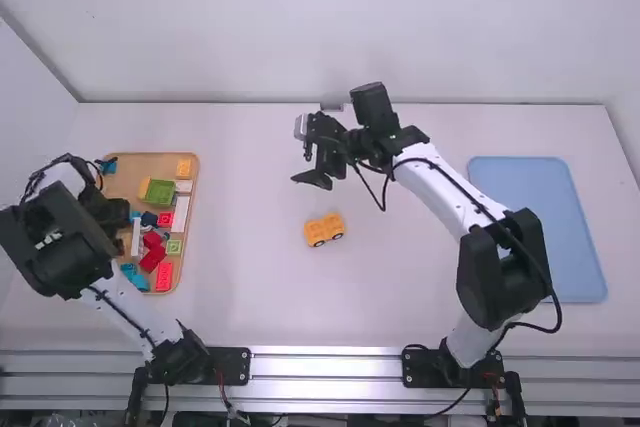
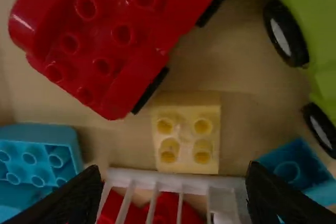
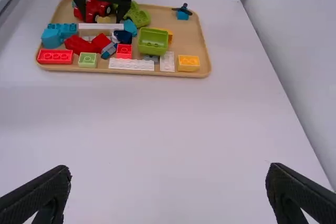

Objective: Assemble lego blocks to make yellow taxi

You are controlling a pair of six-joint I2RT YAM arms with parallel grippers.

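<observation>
Beyond the metal rail (image 1: 320,355), the yellow car (image 1: 325,230) is sitting on the table (image 1: 260,317), well apart from the tray (image 1: 193,232) at left and the blue tray (image 1: 590,277) at right. Over the tray, the left gripper (image 1: 112,212) is hanging with its fingers spread wide and nothing caught in them; a yellow block (image 2: 186,132) is lying just beside the red car (image 2: 121,40). Farther off, past the yellow car, the right gripper (image 1: 308,164) is hovering wide open, holding nothing, and the table's far edge is running along the wall (image 1: 230,47) behind it.
</observation>
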